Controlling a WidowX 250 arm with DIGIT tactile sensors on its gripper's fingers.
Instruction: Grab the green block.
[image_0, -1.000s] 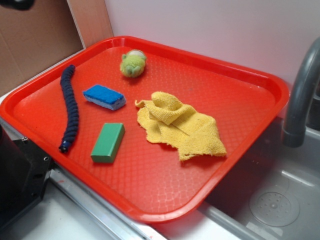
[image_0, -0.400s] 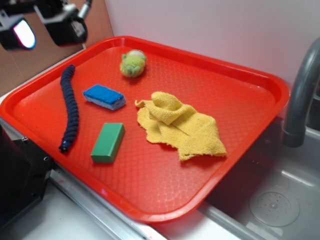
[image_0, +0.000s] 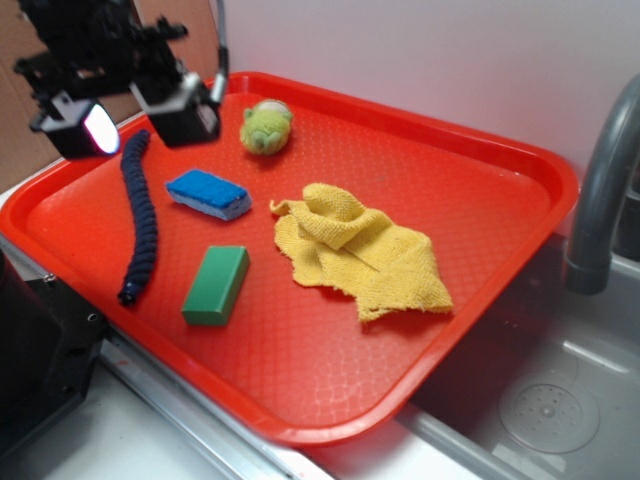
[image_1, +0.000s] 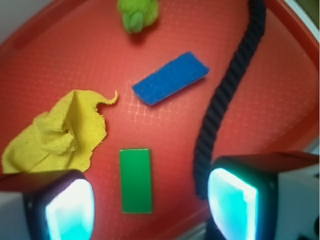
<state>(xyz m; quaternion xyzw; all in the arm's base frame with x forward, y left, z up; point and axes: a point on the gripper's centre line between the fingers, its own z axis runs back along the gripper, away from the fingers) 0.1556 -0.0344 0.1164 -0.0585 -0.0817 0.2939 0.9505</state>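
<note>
Gripper (image_0: 140, 118) hangs above the tray's far-left corner with its 2 fingers spread wide and nothing between them; in the wrist view the fingers (image_1: 235, 200) frame the lower edge. Green block (image_0: 216, 285) lies flat on the red tray (image_0: 330, 400), near the front-left rim, well apart from the gripper. Blue sponge (image_0: 208, 193) sits just behind it, dark braided rope (image_0: 141, 215) to its left, yellow cloth (image_0: 365, 250) to its right, plush ball (image_0: 266, 126) at the rear.
</note>
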